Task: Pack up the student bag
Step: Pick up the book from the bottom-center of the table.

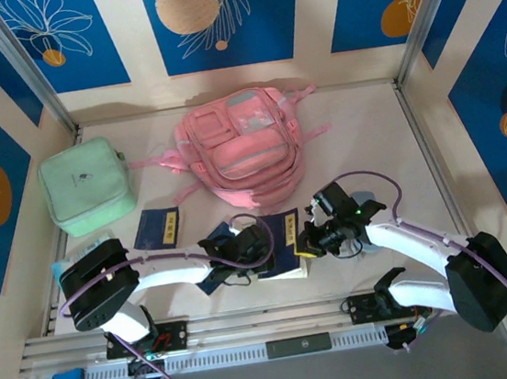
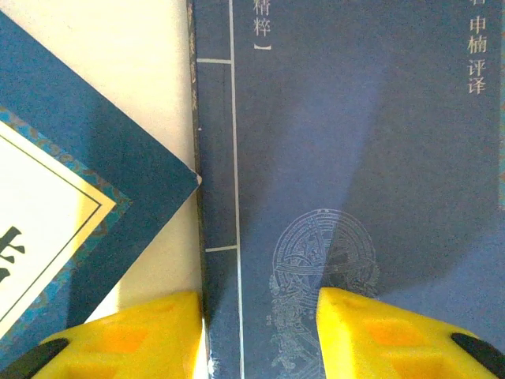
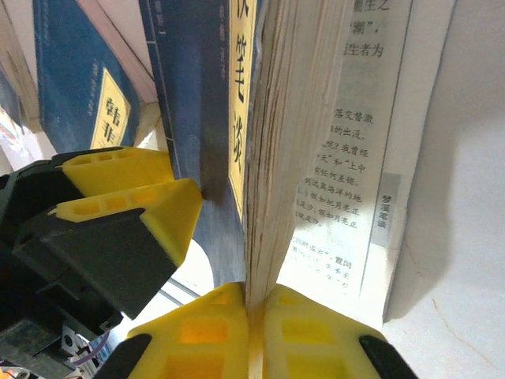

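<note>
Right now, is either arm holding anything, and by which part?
The right gripper pinches the open book by the edge of its pages, fingers shut. The left gripper has fingers apart over a blue cover, no grip visible.

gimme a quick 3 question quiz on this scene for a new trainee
1. True or false: the right gripper is shut on the open book.
2. Where does the student bag lie? A at the near edge; B at the far middle of the table; C inside a box.
3. Fill in: in the top view, the mint green case lies to the bag's ____.
Key: 1 true; 2 B; 3 left.
</note>
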Tool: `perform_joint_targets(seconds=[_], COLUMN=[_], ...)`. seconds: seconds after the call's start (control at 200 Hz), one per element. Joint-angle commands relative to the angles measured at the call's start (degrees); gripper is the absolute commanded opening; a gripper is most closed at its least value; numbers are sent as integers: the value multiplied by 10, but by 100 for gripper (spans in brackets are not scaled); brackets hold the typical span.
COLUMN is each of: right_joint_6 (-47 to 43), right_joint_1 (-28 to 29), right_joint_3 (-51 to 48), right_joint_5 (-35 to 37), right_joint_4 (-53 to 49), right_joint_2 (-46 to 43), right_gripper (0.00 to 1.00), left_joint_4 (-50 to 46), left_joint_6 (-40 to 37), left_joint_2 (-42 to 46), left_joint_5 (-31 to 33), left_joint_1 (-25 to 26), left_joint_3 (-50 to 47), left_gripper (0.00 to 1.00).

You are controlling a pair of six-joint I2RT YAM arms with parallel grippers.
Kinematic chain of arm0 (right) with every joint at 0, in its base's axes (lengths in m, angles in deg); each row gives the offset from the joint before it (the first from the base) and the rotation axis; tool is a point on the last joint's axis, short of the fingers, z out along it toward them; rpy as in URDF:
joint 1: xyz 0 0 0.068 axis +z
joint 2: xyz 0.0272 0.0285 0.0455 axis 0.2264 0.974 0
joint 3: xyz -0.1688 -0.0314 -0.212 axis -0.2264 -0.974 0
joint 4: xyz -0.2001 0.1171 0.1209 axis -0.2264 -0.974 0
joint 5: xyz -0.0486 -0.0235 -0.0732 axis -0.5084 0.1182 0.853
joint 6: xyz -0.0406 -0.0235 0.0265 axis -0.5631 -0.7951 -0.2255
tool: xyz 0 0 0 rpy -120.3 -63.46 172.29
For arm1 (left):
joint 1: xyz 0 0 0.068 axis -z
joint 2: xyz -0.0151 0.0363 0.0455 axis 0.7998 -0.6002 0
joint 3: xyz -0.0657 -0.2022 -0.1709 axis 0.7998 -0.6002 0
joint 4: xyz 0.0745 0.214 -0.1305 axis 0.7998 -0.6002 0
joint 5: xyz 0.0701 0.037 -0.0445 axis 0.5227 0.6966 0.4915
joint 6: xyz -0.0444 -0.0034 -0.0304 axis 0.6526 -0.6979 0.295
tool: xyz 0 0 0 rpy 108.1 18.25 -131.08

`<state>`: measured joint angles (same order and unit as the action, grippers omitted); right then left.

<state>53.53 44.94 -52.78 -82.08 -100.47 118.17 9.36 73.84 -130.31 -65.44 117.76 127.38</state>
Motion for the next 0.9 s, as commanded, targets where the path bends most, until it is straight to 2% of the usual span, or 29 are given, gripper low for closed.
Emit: perform_joint_targets(seconds=[0.0, 0.105, 0.195, 0.29, 0.38, 0.485, 0.585, 0.69, 0.895], right_joint_6=[1, -8, -27, -38, -49, -61, -62, -60, -61], right_joint_1=[-6, -10, -18, -41, -63, -77, -82, -82, -79], right_joint_3=[3, 5, 6, 15, 38, 77, 115, 148, 212], right_joint_5=[-28, -32, -27, -59, -95, -120, -151, -185, -225], right_joint_4=[-7, -25, -47, -68, -86, -108, -105, -80, -31], right_joint_2=[-23, -53, -92, -134, -171, -196, -198, -183, -134], right_gripper=[2, 0, 0, 0, 0, 0, 0, 0, 0], left_joint_4=[-15, 28, 54, 38, 14, -12, -1, 23, 89], left_joint_6=[-17, -29, -41, -59, -93, -117, -124, -125, -97], left_joint_2=[7, 54, 96, 148, 194, 247, 296, 327, 323], left_joint_5=[-2, -7, -16, -12, -20, -42, -68, -121, -191], left_joint_1=[2, 2, -7, -16, -29, -66, -106, -148, -192], left_joint_3=[16, -8, -30, -37, -33, -33, -42, -42, -35], left_gripper=[46, 55, 58, 61, 68, 73, 78, 82, 91])
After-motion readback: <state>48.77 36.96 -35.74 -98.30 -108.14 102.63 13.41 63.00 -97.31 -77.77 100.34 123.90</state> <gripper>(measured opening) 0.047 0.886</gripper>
